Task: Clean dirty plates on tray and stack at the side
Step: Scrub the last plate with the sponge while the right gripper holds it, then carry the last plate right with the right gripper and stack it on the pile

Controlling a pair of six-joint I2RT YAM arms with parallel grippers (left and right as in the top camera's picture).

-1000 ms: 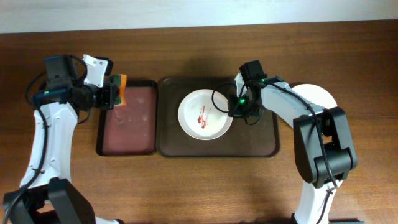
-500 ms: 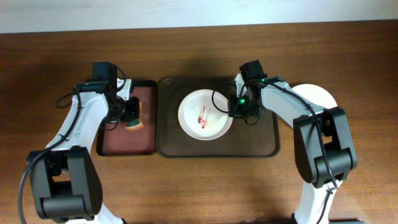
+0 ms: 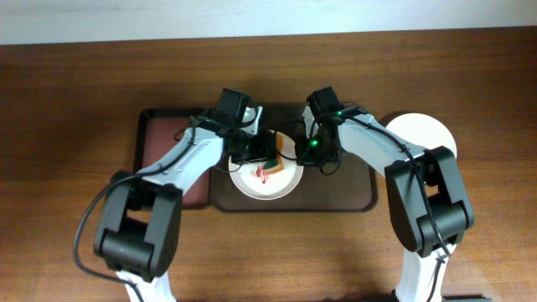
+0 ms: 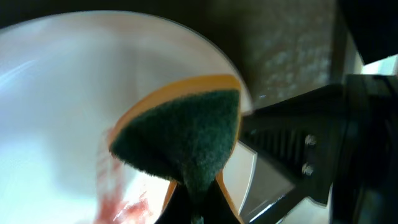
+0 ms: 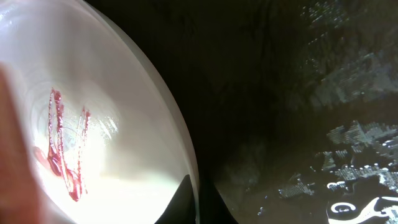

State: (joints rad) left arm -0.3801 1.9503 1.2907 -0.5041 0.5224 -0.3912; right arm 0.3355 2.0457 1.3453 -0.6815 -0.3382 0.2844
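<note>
While right fingers (image 3: 310, 151) pinch smeared plate (image 5: 93, 93) rim, left fingers (image 4: 194, 208) clamp sponge (image 4: 186, 137) over it.

Red-smeared white plate (image 5: 106, 81), rim pinched in right claw (image 5: 194, 200), dark tray (image 5: 292, 112) beneath

Overhead even, sharp — wrist views blurred, glary.

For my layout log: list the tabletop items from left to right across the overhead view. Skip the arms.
small reddish-brown tray → smeared white plate → plain white plate. The large dark tray is left out, since it lies under the smeared plate and spans past it.
</note>
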